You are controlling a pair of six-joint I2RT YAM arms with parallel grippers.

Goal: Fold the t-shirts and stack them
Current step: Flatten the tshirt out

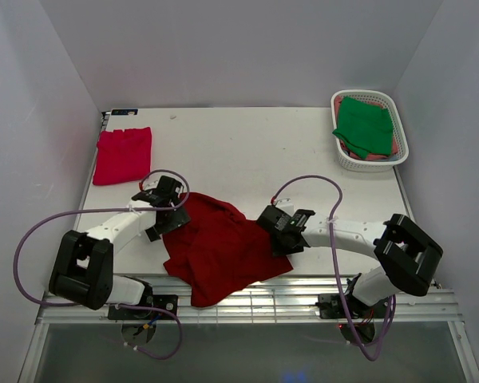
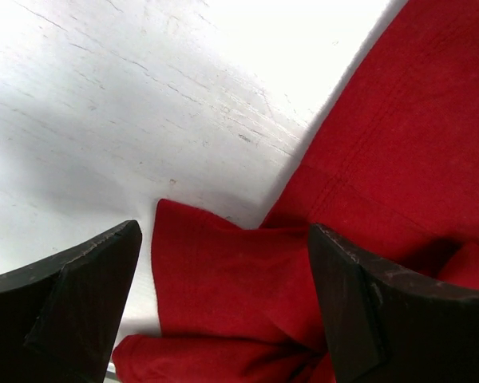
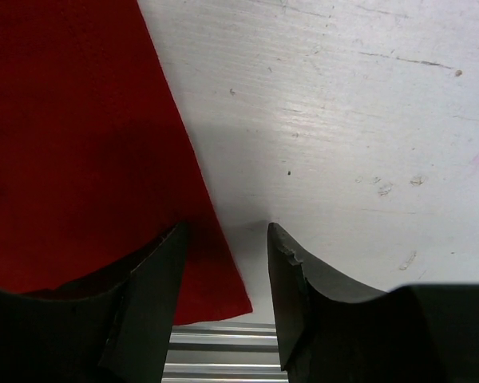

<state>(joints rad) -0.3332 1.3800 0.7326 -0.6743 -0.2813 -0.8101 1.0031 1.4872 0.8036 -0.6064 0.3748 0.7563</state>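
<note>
A large dark red t-shirt [image 1: 219,247] lies crumpled at the table's near edge, partly over the metal rail. My left gripper [image 1: 169,215] is open at the shirt's left edge; in the left wrist view a folded corner of the shirt [image 2: 223,279] lies between the fingers [image 2: 88,295]. My right gripper [image 1: 278,237] is open at the shirt's right edge; in the right wrist view the shirt's corner [image 3: 80,159] lies between the fingers. A folded pinkish-red t-shirt [image 1: 123,155] lies at the far left. A green t-shirt [image 1: 365,126] lies in the basket.
A white slotted basket [image 1: 345,157] stands at the far right, with some pink-red cloth under the green shirt. A ribbed metal rail [image 1: 303,299] runs along the near edge of the table [image 1: 247,152]; it also shows in the right wrist view [image 3: 223,351].
</note>
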